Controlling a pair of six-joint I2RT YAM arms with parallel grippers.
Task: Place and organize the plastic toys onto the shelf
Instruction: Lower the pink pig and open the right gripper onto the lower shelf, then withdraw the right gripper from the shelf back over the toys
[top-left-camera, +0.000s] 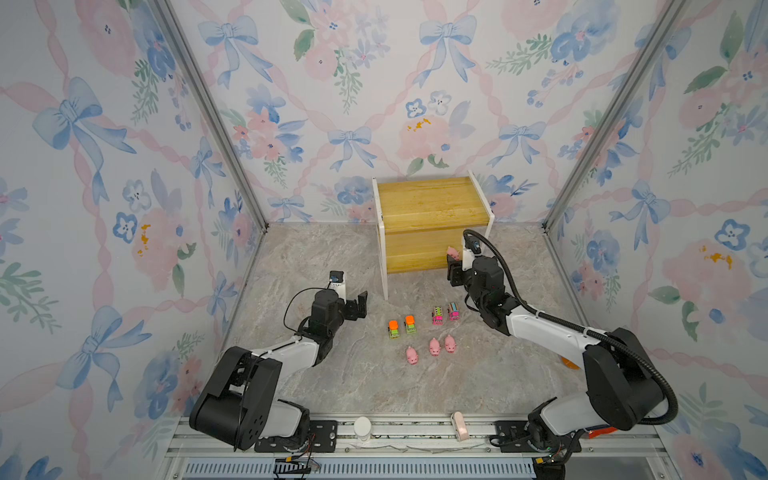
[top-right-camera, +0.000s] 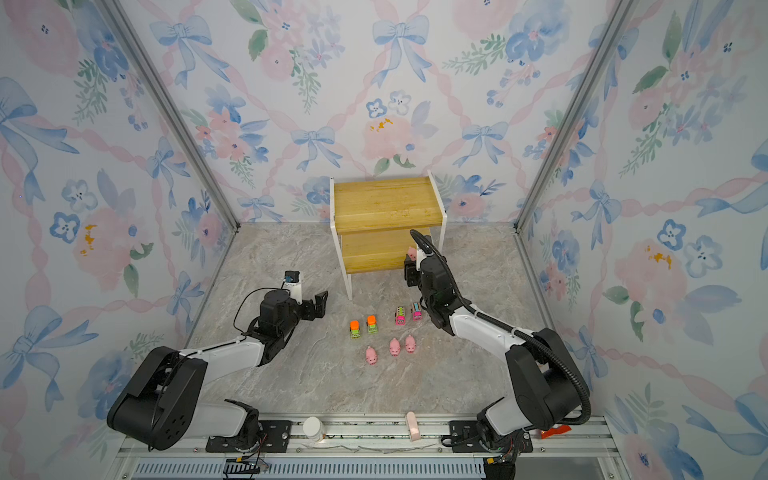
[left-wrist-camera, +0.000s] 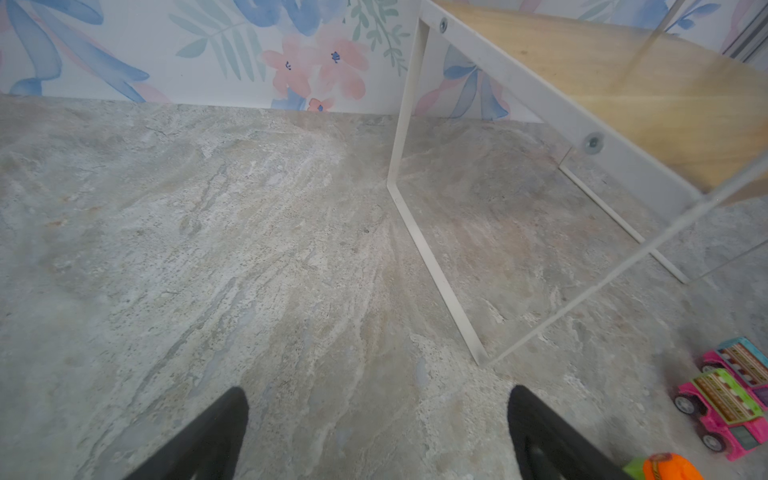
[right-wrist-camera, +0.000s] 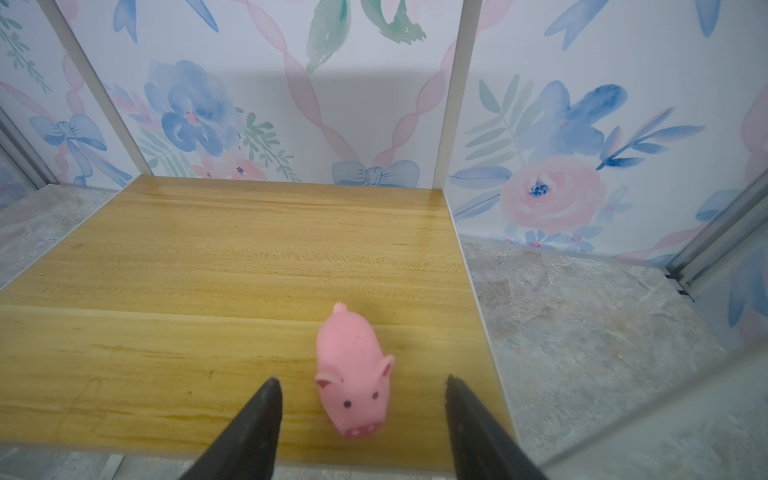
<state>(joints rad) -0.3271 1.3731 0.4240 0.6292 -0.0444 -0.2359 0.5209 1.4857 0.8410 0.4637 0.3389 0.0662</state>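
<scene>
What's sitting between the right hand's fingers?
A small pink plastic pig, standing on the yellowish wooden shelf; the right hand is open, not touching it. Right wrist view shows it.

A pig (right-wrist-camera: 353, 370) stands on the shelf (right-wrist-camera: 208, 257) near its front edge.

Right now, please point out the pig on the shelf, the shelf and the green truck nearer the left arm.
pig on the shelf (right-wrist-camera: 353, 361): right wrist view, its back.
shelf (top-left-camera: 428, 197): in a top view, upper board.
green truck nearer the left arm (top-left-camera: 393, 324): in a top view, orange top.
</scene>
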